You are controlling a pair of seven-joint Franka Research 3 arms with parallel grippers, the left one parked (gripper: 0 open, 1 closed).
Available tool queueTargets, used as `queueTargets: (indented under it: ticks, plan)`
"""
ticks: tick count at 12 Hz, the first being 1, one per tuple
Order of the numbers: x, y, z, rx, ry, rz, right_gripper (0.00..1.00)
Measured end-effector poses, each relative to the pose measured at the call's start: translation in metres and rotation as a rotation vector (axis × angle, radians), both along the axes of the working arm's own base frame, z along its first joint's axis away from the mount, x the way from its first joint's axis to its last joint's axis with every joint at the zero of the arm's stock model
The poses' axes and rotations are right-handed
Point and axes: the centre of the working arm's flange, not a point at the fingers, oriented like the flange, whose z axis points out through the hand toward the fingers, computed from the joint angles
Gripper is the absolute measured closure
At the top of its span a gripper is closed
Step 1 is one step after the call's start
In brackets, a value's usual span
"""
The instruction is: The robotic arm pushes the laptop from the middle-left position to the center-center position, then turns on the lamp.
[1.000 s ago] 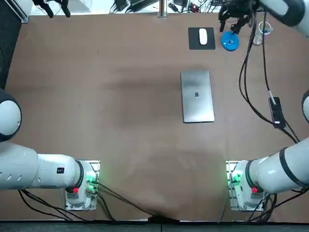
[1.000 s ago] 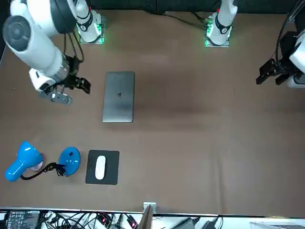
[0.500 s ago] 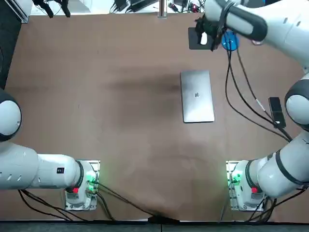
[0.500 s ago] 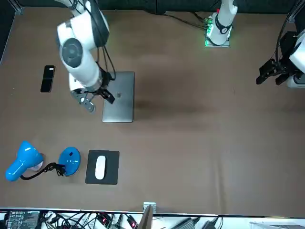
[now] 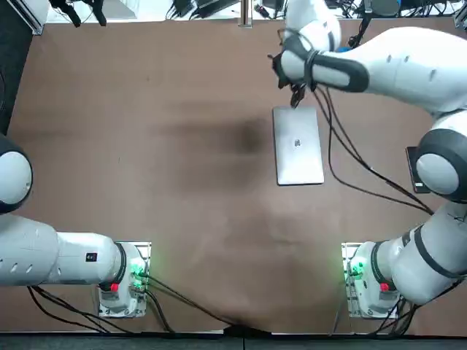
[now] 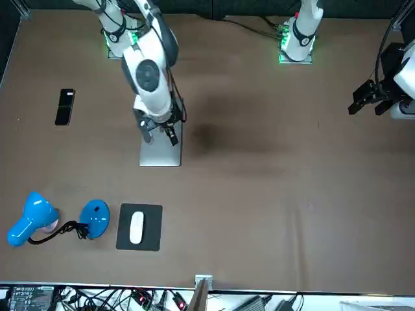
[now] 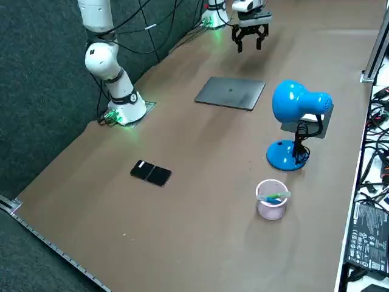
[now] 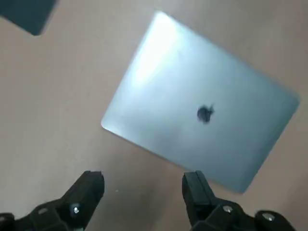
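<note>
While the right gripper (image 5: 293, 95) is held over the far short edge of the laptop (image 5: 298, 144), at the lid's 12 o'clock in the top view, its fingers (image 8: 89, 190) are spread wide and nothing is gripped. In the wrist view the laptop is seen beyond the fingertips and askew to them. One long edge is seen just beside one tip, and bare table (image 5: 146, 146) is seen between the two. Contact with the lid cannot be confirmed.

The laptop is laid flat and closed, logo up, long axis running 12 to 6 in the top view, just toward 3 o'clock of table centre.

Front view: the blue lamp (image 6: 32, 218) is found at 7 o'clock of the laptop, well apart from it. A black mouse pad (image 6: 139, 241) is placed at 6 o'clock, just beside the lamp base, and a white mouse (image 6: 136, 228) is carried on it. A black phone (image 6: 65, 106) is laid flat at 9 o'clock.

Right side view: a translucent cup (image 7: 271, 208) is stood upright at 6 o'clock of the lamp base, near it but apart. A small blue-green item (image 7: 274, 196) is held inside it, and what it is cannot be made out.
</note>
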Motion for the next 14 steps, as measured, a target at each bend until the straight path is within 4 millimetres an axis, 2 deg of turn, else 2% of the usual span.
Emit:
queueTargets:
  ticks: [4,5,7,10,14]
  plan:
    - [-0.016,0.038,-0.051,-0.010,-0.022,-0.318,0.00]
    - [-0.019,0.050,-0.076,-0.003,-0.037,-0.449,0.00]
    - [-0.032,0.063,-0.103,0.010,-0.051,-0.523,0.00]
    - [-0.051,0.067,-0.137,0.017,-0.058,-0.589,0.00]
    - [-0.075,0.065,-0.164,0.051,-0.079,-0.616,0.00]
